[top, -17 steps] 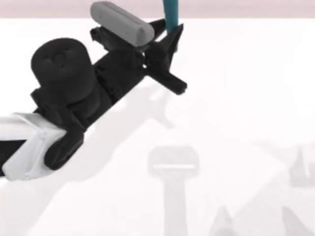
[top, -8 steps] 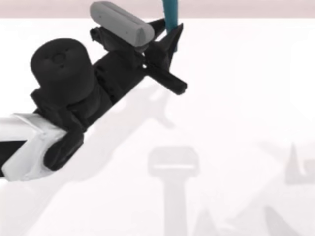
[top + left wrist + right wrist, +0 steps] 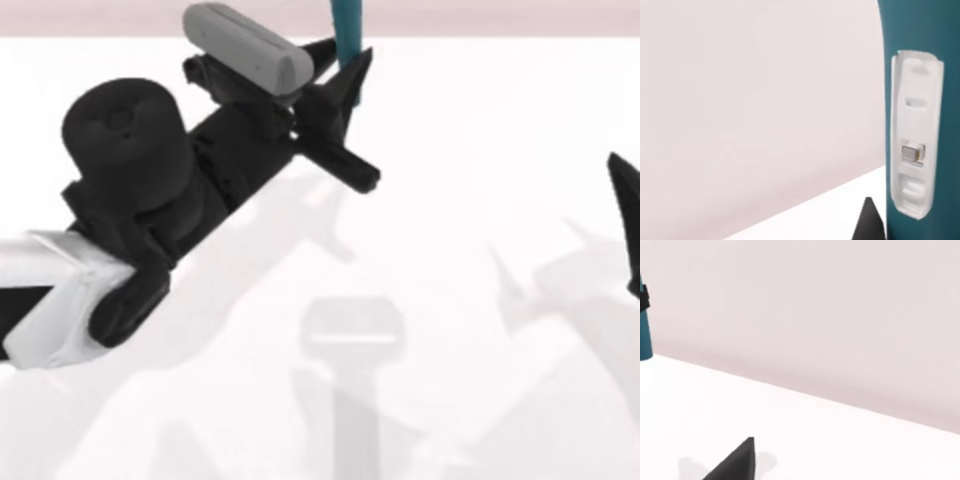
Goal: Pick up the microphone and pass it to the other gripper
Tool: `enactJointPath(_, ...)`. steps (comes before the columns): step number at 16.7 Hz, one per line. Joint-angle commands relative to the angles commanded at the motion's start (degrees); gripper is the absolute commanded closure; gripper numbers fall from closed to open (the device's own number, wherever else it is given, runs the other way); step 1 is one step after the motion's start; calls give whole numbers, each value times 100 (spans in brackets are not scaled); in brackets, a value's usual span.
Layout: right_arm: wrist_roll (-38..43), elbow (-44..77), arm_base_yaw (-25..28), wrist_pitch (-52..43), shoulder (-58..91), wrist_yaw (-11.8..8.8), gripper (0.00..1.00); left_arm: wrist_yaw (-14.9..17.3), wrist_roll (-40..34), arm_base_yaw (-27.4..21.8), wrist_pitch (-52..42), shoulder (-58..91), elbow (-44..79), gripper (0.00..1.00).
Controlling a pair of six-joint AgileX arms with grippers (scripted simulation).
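Observation:
The microphone (image 3: pixel 347 28) hangs upright near the table's far edge; only its teal handle shows in the top view, and the head is out of view. My left gripper (image 3: pixel 345 78) is shut on that handle. In the left wrist view the handle (image 3: pixel 920 25) fills one side with its white switch (image 3: pixel 916 135) facing the camera, and one black fingertip (image 3: pixel 869 222) lies against it. The other gripper, my right one (image 3: pixel 628 225), pokes in at the right edge, far from the microphone. One of its fingers (image 3: pixel 737 462) shows with nothing beside it; the handle (image 3: pixel 644 335) is distant.
The bulky black wrist and white link of my left arm (image 3: pixel 130 170) stretch from the left edge toward the far middle. The white table (image 3: pixel 470 150) ends at a pinkish back wall (image 3: pixel 500 15). Grey arm shadows lie on the near half.
My right gripper has come into the top view at the right edge, and its shadow has moved away from the near edge. My left arm and the microphone have stayed put.

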Motion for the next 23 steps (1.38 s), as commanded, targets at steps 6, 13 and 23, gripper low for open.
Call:
enactJointPath(6,-101,1404,1054,826,2338,-556,0,0,0,0,0,0,0,100)
enactJointPath(13,-161,2062,1516,1231,3321,-799,0,0,0,0,0,0,0,100)
enactJointPath(23,-148,3076,1770,1501,4608,-523,0,0,0,0,0,0,0,100)
